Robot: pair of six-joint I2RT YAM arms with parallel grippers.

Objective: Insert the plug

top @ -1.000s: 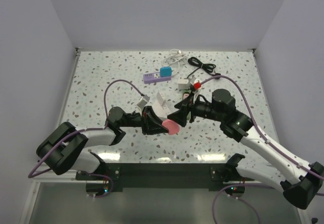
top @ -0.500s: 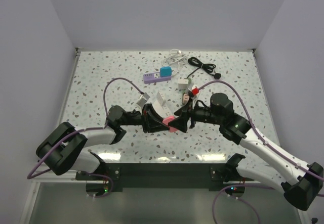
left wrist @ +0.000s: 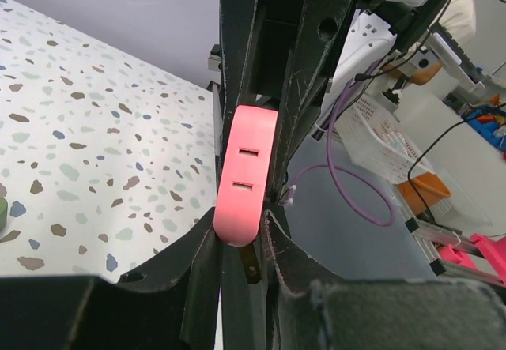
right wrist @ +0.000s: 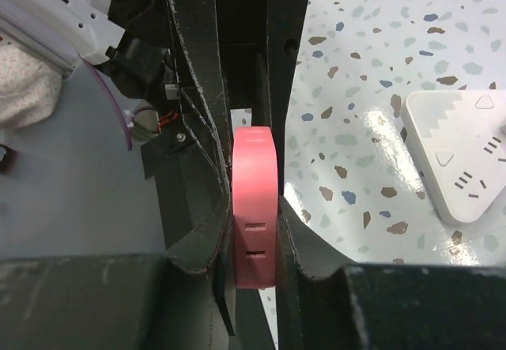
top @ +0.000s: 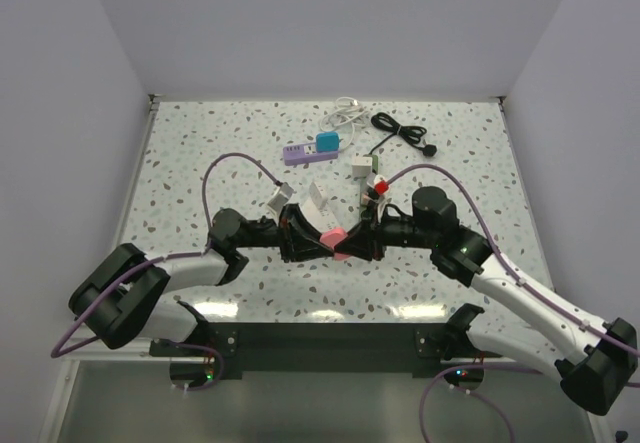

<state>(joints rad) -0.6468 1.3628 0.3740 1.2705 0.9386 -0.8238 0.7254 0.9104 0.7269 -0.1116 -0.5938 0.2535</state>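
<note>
**Two grips on one plug — a handover that could twist**

Near the middle of the speckled table, the pink rounded plastic plug is pinched by the left gripper from the left. The right gripper presses its fingers onto the same body from the right. If either arm pulls before the other lets go, the plug may rotate or slip — leaving its metal prong skewed. Just beyond lies the white plastic socket block. Unheld, it could slide under a misaligned push. Farther off, the purple power strip and the black coiled cable lie well apart from the grippers.
</note>
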